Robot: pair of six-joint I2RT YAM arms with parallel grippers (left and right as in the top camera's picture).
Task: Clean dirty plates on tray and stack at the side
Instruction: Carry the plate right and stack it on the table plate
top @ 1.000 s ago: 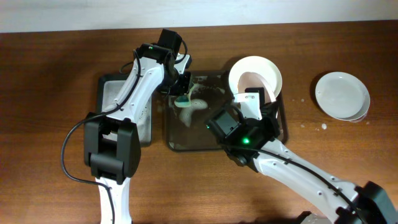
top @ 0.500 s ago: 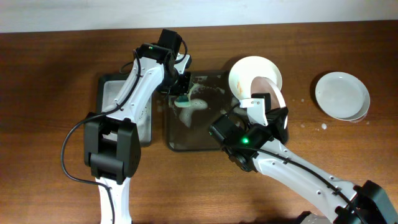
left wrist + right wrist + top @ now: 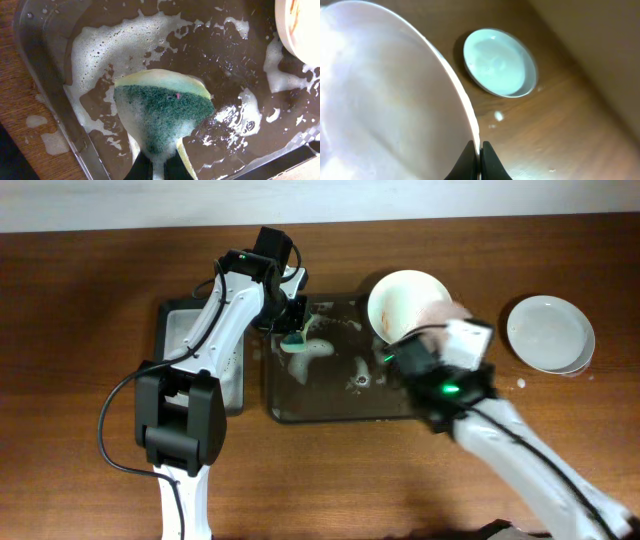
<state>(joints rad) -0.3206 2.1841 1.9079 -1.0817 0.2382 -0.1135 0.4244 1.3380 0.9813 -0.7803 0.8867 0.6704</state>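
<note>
The dark tray (image 3: 330, 416) holds foamy water. A white plate (image 3: 405, 300) with a pinkish-orange smear is tilted over the tray's far right corner. My right gripper (image 3: 479, 146) is shut on another plate's rim, and that plate fills the left of the right wrist view. Clean white plates (image 3: 549, 333) are stacked on the table to the right, also seen as the stack (image 3: 500, 62). My left gripper (image 3: 159, 169) is shut on a green-and-yellow sponge (image 3: 160, 112) over the tray's foamy left part (image 3: 45, 75). The smeared plate's edge (image 3: 300, 25) shows at the top right.
A narrower dark tub (image 3: 200, 350) lies left of the tray, under the left arm. White foam drops (image 3: 520, 384) dot the wood near the stacked plates. The right arm (image 3: 500, 430) crosses the table's front right.
The right arm has swung to the right, uncovering more of the tray, with the plate still in its grip. The left arm and sponge have not moved.
</note>
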